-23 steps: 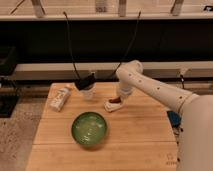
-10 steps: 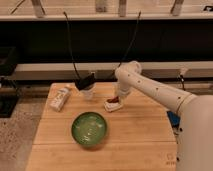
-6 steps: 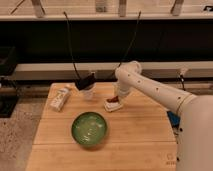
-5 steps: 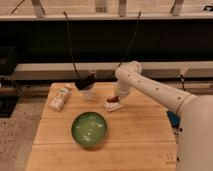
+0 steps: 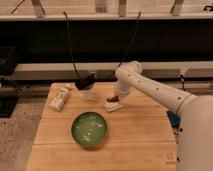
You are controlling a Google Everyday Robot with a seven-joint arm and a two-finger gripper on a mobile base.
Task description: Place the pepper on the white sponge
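We see the gripper (image 5: 115, 98) right over the white sponge (image 5: 113, 105), which is a flat rounded block lying on the wooden slat table (image 5: 140, 135), past the bowl's far right. The dark red pepper (image 5: 114, 99) sits on top of the sponge at the gripper tip; we cannot tell whether it is gripped. The glossy round green bowl (image 5: 89, 129) is nearer the front, and a white labelled bottle (image 5: 60, 97) lies to the bowl's far left

I can read no text anywhere around my gripper (image 5: 115, 98); the tag (image 5: 101, 8) on the shelf above is illegible.
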